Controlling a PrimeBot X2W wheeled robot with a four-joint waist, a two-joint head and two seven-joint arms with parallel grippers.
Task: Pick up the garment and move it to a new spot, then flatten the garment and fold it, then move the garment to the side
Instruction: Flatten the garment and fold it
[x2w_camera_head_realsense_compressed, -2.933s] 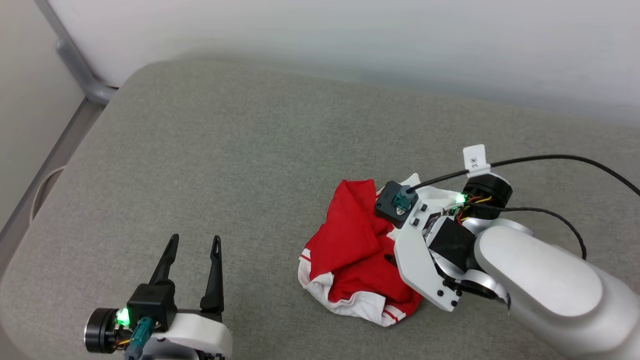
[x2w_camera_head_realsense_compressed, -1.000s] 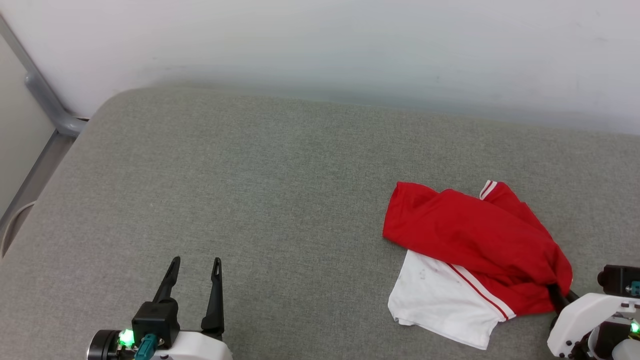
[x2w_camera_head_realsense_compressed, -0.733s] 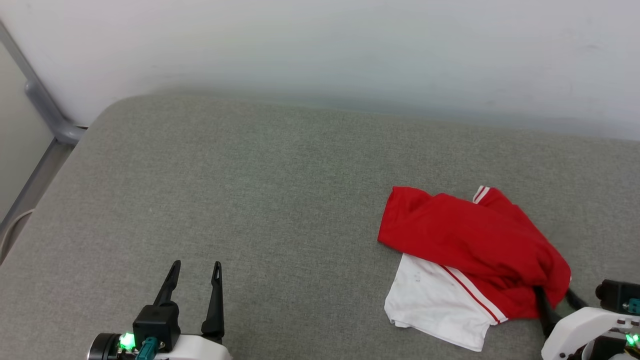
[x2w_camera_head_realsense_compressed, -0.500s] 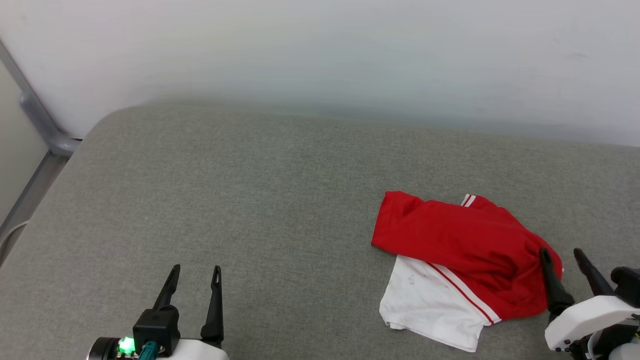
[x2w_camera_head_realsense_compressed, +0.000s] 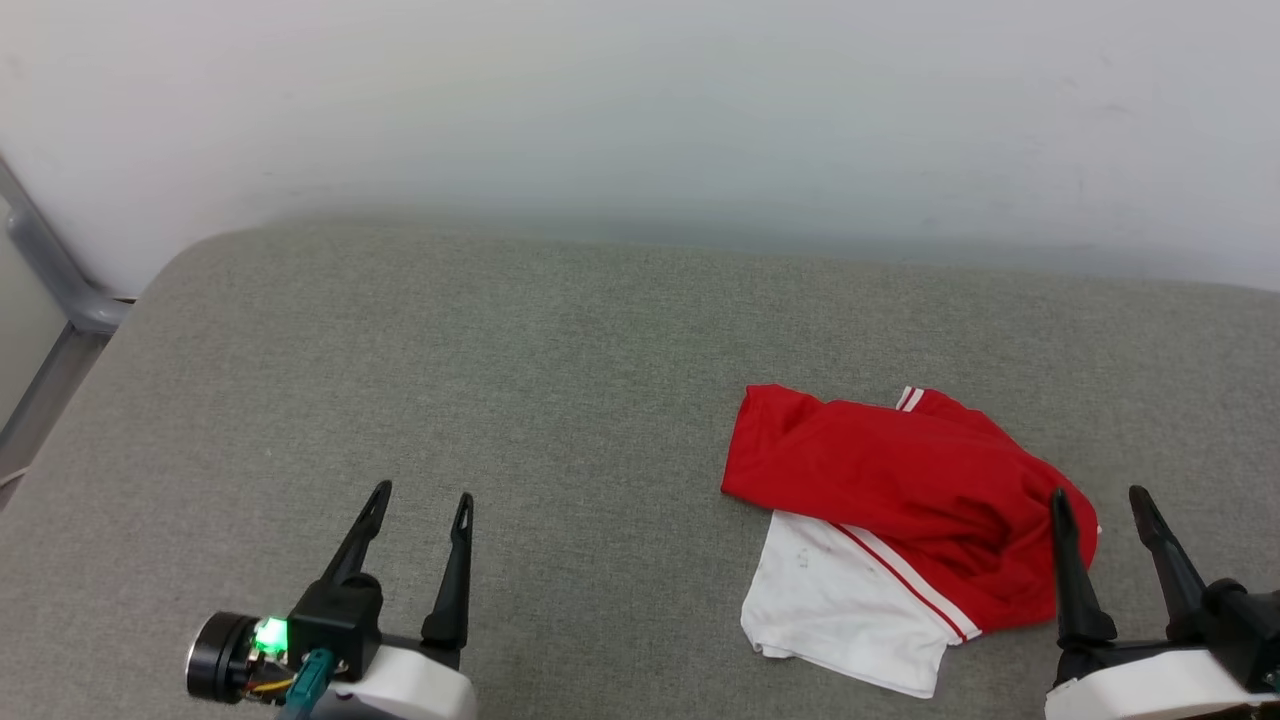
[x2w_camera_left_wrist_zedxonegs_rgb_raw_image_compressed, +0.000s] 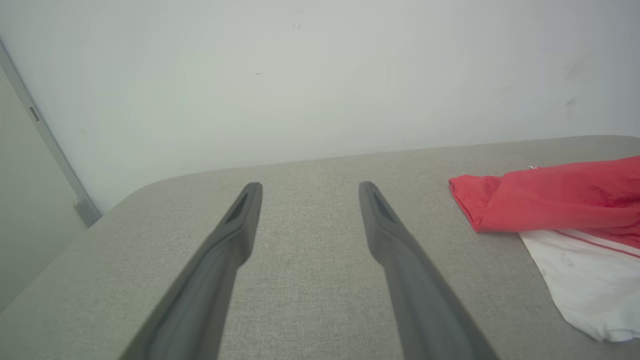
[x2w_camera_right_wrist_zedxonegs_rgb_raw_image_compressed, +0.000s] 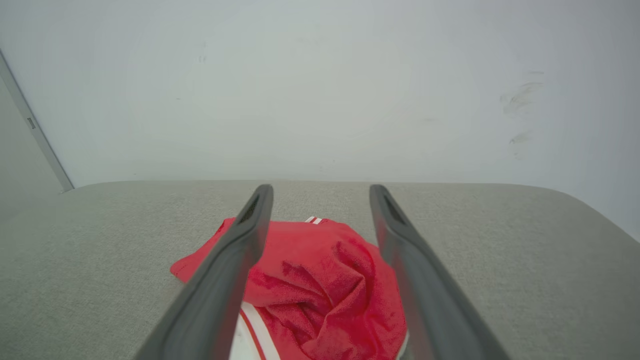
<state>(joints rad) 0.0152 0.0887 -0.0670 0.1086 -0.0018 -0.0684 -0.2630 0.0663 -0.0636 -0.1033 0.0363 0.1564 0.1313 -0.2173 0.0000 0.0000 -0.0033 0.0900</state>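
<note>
Left gripper (x2w_camera_head_realsense_compressed: 424, 495) hangs over the near edge of the grey cushion (x2w_camera_head_realsense_compressed: 500, 360), left of its middle. Its two dark fingers are spread apart with nothing between them, pointing toward the far edge. Seen from its own wrist, the same gripper (x2w_camera_left_wrist_zedxonegs_rgb_raw_image_compressed: 310, 186) frames a strip of bare fabric. The cushion is a woven grey pad with rounded corners, and its far edge meets a plain white wall (x2w_camera_head_realsense_compressed: 640, 100). A grey metal rail (x2w_camera_head_realsense_compressed: 50, 280) slants down past the far-left corner.

Right of the middle and toward the near edge lies the garment (x2w_camera_head_realsense_compressed: 900, 480), a red jersey in a loose, folded-over heap resting on the cushion. A white sleeve end (x2w_camera_head_realsense_compressed: 830, 600) spreads flat from under the red cloth toward the near edge. A scrap of red-and-white striped trim (x2w_camera_head_realsense_compressed: 908, 398) shows at the heap's far side. In the left wrist view the garment (x2w_camera_left_wrist_zedxonegs_rgb_raw_image_compressed: 560, 195) sits well apart from that arm's fingers, off to the right.

At the near-right corner, the right gripper (x2w_camera_head_realsense_compressed: 1097, 493) stands with its jaws wide and holds nothing. Its left finger crosses the garment's right end in the head view, and whether it touches the cloth cannot be told. From the right wrist, the bunched red fabric (x2w_camera_right_wrist_zedxonegs_rgb_raw_image_compressed: 320, 280) lies between and below the spread fingers (x2w_camera_right_wrist_zedxonegs_rgb_raw_image_compressed: 235, 270).
</note>
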